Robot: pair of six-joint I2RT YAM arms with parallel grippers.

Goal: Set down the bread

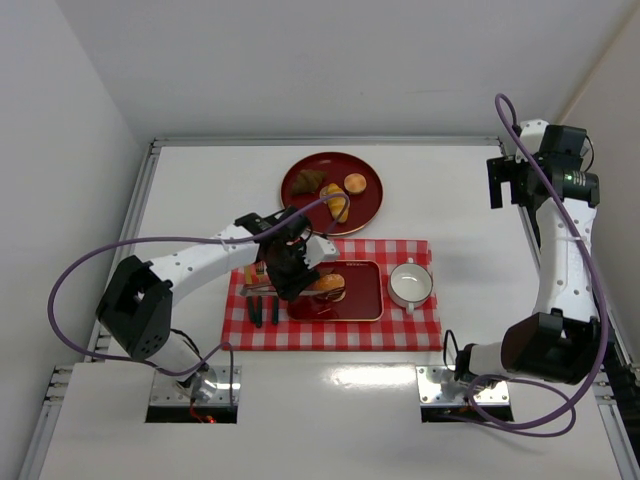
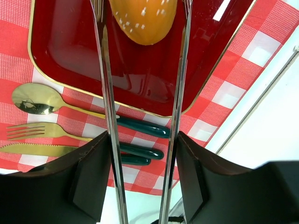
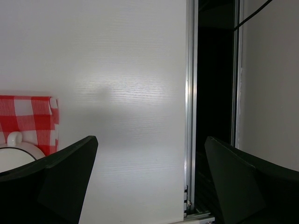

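The bread (image 2: 144, 18), a smooth golden bun with pale specks, sits between the tips of metal tongs (image 2: 106, 93) over the red rectangular tray (image 2: 70, 51). I cannot tell if it touches the tray. My left gripper (image 2: 141, 140) is part open around the tongs, its fingers pressing on the two arms. In the top view the left gripper (image 1: 285, 272) is over the tray's left part, with the bread (image 1: 328, 285) just to its right. My right gripper (image 1: 497, 182) is open and empty, raised at the table's far right; it also shows in its own wrist view (image 3: 149, 144).
A round red plate (image 1: 365, 205) behind the tray holds a dark pastry (image 1: 308, 180), a small bun (image 1: 355, 183) and a ridged roll (image 1: 335, 203). A white cup (image 1: 410, 285) stands right of the tray on the checked cloth (image 1: 400, 330). A gold spoon (image 2: 32, 99), fork and knife lie left of the tray.
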